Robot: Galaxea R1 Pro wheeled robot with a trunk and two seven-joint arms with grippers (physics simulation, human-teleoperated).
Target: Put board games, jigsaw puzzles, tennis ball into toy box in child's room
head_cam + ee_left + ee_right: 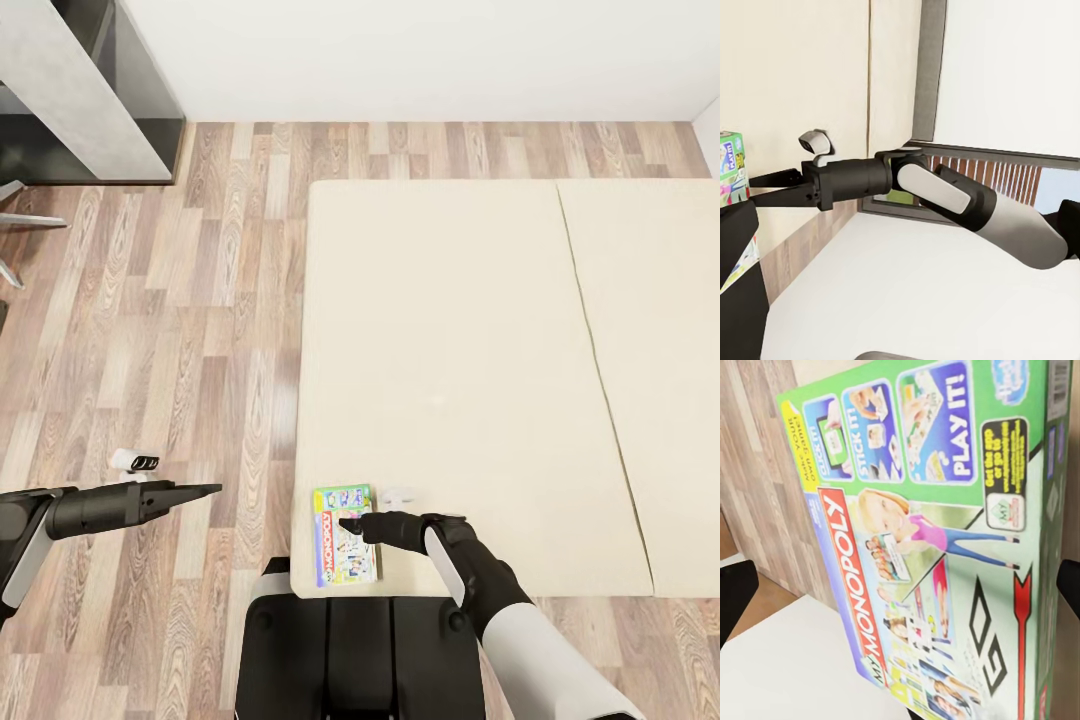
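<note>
Right tool (352,522) held the Monopoly box (344,536), spread wide, above the bed's (450,350) near corner. Left tool (205,489) hung over the floor (150,330); opening not discernible.

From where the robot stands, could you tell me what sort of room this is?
Probably a bedroom: a wide beige bed on wood-plank floor, with a Monopoly board game held in the right gripper above the mattress.

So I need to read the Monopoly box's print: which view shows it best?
The right wrist view: the Monopoly box spans the frame, lettering readable. The head view shows it small above the bed's near corner; the left wrist view catches just its edge.
</note>
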